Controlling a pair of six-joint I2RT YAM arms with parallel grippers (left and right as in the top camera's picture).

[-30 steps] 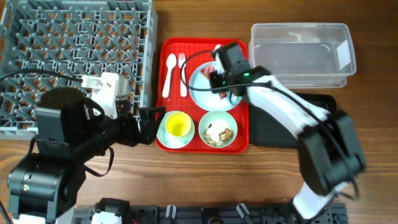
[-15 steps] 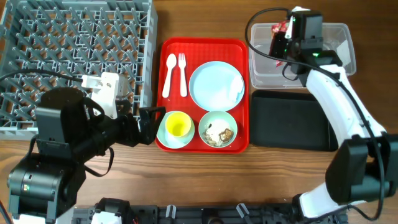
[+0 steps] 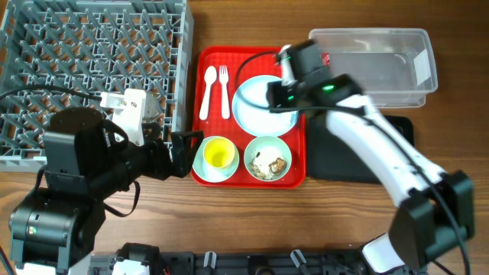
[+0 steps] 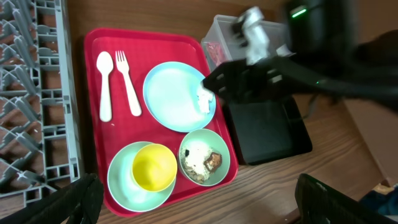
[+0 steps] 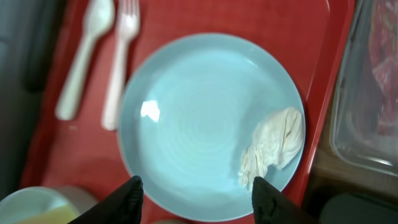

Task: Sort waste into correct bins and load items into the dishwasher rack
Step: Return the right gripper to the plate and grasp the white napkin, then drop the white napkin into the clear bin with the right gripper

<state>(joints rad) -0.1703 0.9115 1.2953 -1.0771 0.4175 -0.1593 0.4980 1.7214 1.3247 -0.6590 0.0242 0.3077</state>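
Your right arm has swung back from over the clear tub and now hangs above the plate, and the red-and-white wrapper it carried is out of its fingers. The right gripper [image 5: 203, 198] is about half open with nothing between its tips. Your left arm has not shifted. The left gripper [image 3: 186, 147] sits just beside the red tray's left edge, near the rack's lower right corner, its fingers apart and empty.

The grey dishwasher rack [image 3: 92, 53], a grid of upright pegs, fills the upper left of the table. At the upper right stands the clear tub [image 3: 382, 47]. The wrapper [image 5: 380, 50] shows as a red-pink blur through the tub's wall at its left end. In front of the tub lies the shallow black tray [image 3: 344, 162], partly covered from above by your right arm.

Between the rack and the bins lies the red tray [image 3: 212, 57]. The pale blue plate [image 5: 199, 124] takes its upper right part, and a white crumpled wad [image 5: 273, 146] rests near the plate's right rim. Below the plate a mint bowl [image 3: 267, 159] holds food scraps [image 4: 204, 160] of white grains and brown bits. Left of it, a pale blue saucer [image 3: 201, 163] has the yellow cup [image 3: 218, 155] standing on it. The white spoon [image 3: 206, 92] and fork [image 3: 224, 90] lie side by side at the tray's upper left, with the spoon nearer the rack.
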